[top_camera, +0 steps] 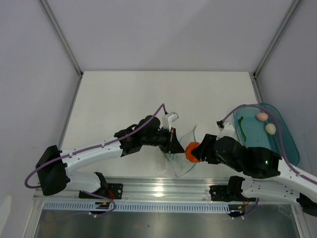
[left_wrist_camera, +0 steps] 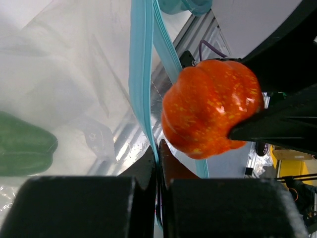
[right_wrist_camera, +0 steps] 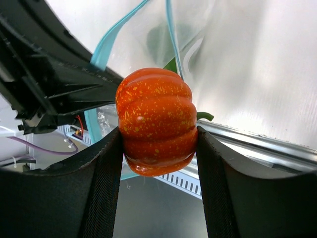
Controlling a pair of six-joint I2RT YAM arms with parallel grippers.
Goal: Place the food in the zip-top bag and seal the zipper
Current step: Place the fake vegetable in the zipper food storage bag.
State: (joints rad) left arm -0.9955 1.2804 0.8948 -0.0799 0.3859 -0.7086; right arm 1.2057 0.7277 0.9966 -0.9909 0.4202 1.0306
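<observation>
My right gripper point(top_camera: 194, 151) is shut on the orange-red round food point(right_wrist_camera: 156, 119), which also shows in the top view point(top_camera: 192, 151) and the left wrist view point(left_wrist_camera: 210, 106), right at the mouth of the clear zip-top bag point(top_camera: 182, 157). My left gripper point(top_camera: 172, 142) is shut on the bag's teal-blue zipper strip point(left_wrist_camera: 141, 79) and holds the mouth up. The green pepper-like food point(left_wrist_camera: 22, 144) lies inside the bag; a part of it shows behind the orange one point(right_wrist_camera: 171, 64). Two pale egg-shaped foods point(top_camera: 262, 116) point(top_camera: 270, 128) lie in the teal tray point(top_camera: 290, 144).
The translucent teal tray sits at the right edge of the white table point(top_camera: 124, 104). A metal rail point(top_camera: 158, 191) runs along the near edge under the bag. Grey walls close in the left, back and right sides.
</observation>
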